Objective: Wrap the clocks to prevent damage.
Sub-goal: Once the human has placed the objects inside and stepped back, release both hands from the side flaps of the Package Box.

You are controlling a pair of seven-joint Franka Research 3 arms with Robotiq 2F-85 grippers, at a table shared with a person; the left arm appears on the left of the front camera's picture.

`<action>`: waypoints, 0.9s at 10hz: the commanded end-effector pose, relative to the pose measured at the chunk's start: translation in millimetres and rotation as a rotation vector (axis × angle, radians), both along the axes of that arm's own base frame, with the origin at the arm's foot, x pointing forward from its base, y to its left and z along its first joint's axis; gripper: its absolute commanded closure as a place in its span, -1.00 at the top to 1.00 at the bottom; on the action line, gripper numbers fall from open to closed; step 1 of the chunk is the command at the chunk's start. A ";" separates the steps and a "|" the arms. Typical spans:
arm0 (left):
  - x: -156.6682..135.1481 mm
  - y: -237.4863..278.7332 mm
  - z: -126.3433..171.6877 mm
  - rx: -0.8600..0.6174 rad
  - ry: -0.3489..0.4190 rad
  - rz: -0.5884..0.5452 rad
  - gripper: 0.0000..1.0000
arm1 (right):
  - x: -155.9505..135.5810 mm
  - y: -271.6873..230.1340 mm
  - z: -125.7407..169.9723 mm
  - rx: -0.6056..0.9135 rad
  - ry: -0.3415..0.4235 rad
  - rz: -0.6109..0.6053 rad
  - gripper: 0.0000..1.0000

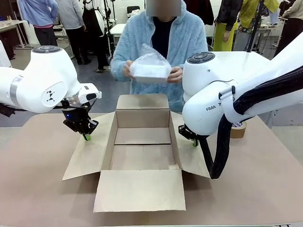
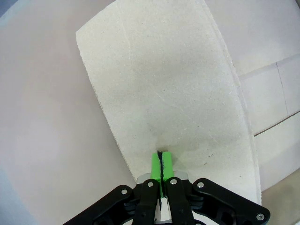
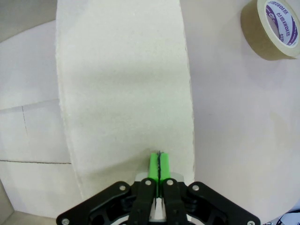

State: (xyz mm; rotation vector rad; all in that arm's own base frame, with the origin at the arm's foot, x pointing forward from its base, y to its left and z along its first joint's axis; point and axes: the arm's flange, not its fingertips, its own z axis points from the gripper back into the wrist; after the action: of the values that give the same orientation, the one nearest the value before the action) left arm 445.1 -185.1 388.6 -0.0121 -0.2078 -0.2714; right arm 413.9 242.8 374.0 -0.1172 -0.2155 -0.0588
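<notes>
While the left hand (image 1: pixel 86 137) and right hand (image 1: pixel 195 143), both closed on nothing, rest on the side flaps (image 1: pixel 90 158) of the cardboard box (image 1: pixel 142 118), the bubble-wrapped clocks (image 1: pixel 150 68) are beyond and above them, held by the person (image 1: pixel 189 42). Probably light, squashy, slippery, fragile inside: clasp across the flat faces.
</notes>
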 end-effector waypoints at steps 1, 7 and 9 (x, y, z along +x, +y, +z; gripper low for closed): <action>-1.0 0.7 2.3 0.000 -0.005 0.000 -0.98 | -0.5 0.1 -2.2 -0.002 0.006 -0.005 -0.98; -1.0 0.7 2.3 0.000 -0.005 0.000 -0.98 | -0.5 0.1 -2.2 -0.002 0.006 -0.005 -0.98; -1.0 0.7 2.3 0.000 -0.005 0.000 -0.98 | -0.5 0.1 -2.2 -0.002 0.006 -0.005 -0.98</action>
State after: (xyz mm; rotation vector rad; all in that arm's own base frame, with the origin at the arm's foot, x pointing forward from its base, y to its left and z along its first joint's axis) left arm 445.1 -185.1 388.6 -0.0121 -0.2078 -0.2714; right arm 413.9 242.8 374.0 -0.1172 -0.2155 -0.0588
